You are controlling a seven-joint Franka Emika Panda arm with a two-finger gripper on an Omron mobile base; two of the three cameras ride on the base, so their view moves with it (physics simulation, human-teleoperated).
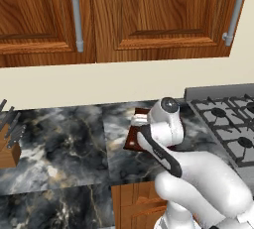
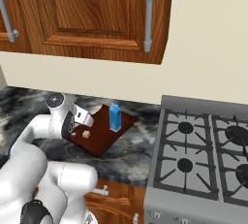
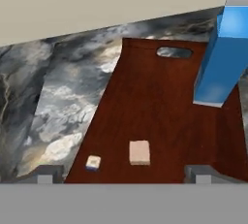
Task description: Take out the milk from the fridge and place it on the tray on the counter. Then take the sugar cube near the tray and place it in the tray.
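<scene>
The flat rectangular dark reddish-brown wooden tray (image 2: 99,138) lies on the black marble counter with grey-white veins (image 2: 131,152), just left of the grey gas stove (image 2: 203,155). The small tall blue milk carton (image 2: 115,117) stands upright on the tray, toward its far right part; in the hand view the carton (image 3: 224,58) rises at the upper right, near the tray's slot handle (image 3: 174,52).

A small pale tan sugar cube (image 3: 139,152) rests flat on the tray's (image 3: 155,102) wood, close to the near edge. The right base view shows the same cube (image 2: 85,134) on the board's left part, well apart from the milk carton. A second, smaller pale cube with a dark blue edge (image 3: 93,163) sits on the wood just inside the tray's left edge.

The two-finger gripper (image 3: 121,173) hangs over the near edge of the tray, its dark fingertips (image 3: 44,173) spread wide apart with nothing between them. The tan sugar cube lies just ahead of the gap between the tips, not touching either one. In the right base view the gripper (image 2: 77,123) sits low over the tray's left side, near that cube.

Brown wooden wall cabinets with grey bar handles (image 1: 124,15) hang above, and a wooden knife block (image 1: 9,143) stands on the counter (image 1: 64,148) at the far left.
</scene>
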